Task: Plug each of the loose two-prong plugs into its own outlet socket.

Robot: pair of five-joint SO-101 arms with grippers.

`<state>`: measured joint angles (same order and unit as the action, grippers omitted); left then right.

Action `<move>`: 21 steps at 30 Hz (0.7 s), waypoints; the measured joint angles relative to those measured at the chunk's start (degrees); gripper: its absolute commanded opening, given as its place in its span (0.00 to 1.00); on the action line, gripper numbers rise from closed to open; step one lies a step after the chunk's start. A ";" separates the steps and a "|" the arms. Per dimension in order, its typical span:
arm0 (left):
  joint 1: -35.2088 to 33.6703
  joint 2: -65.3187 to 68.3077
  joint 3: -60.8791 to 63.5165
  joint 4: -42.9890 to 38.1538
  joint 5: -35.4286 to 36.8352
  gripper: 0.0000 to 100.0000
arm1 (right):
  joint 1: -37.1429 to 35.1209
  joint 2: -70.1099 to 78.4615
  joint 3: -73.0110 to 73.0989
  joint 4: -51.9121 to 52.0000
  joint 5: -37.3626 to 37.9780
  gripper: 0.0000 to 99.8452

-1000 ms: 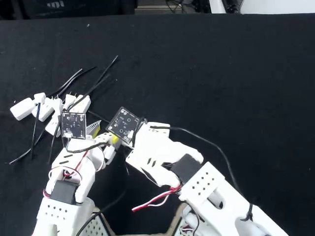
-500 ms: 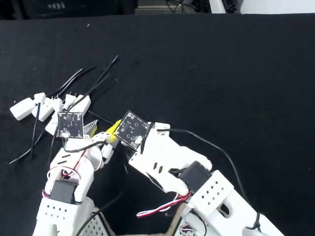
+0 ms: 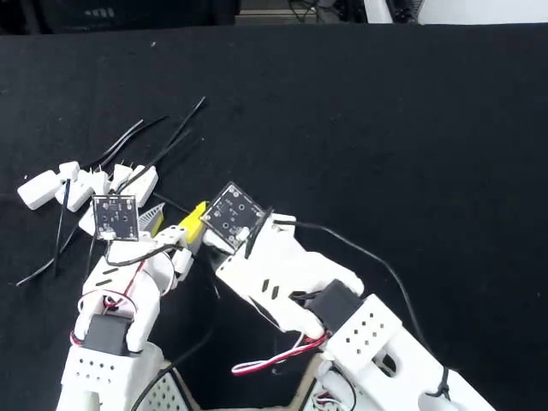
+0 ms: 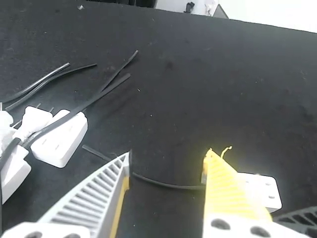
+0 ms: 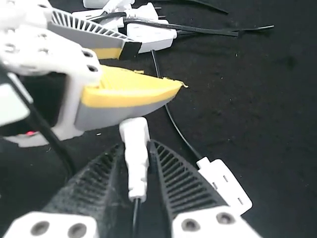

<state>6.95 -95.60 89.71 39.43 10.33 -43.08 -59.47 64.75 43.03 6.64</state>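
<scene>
My right gripper (image 5: 136, 148) is shut on a white two-prong plug (image 5: 136, 144) whose black cord runs back between the black ribbed fingers (image 5: 176, 181). Just past the plug lies a white outlet socket (image 5: 224, 184) on its cord. My left gripper (image 4: 166, 161) stands open close in front of the plug, with a grey finger (image 4: 94, 196) and a yellow finger (image 4: 225, 191) straddling a thin black cord (image 4: 166, 183). In the high view both arms meet at the lower left, the left gripper (image 3: 174, 223) beside the right wrist.
A pile of white plugs and sockets (image 3: 81, 184) with loose black cords (image 3: 158, 141) lies on the black table (image 3: 385, 128) at the left. One socket block (image 4: 58, 141) sits near the left gripper's grey finger. Open room spreads to the right and back.
The left wrist has swung slightly to the left. The right wrist has shifted a little to the right and forward with the plug in it.
</scene>
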 measured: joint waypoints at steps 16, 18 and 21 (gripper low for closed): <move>0.00 0.00 0.53 0.00 0.00 0.24 | 0.00 0.00 -0.09 -1.05 -1.05 0.01; 0.00 0.00 0.53 0.00 0.00 0.24 | 0.00 0.00 -0.09 -0.62 0.44 0.01; 0.18 0.00 0.62 0.62 0.00 0.24 | 0.09 -0.09 -0.18 2.64 2.73 0.01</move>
<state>7.12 -95.60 90.33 40.04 10.33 -42.99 -59.56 64.57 45.67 9.36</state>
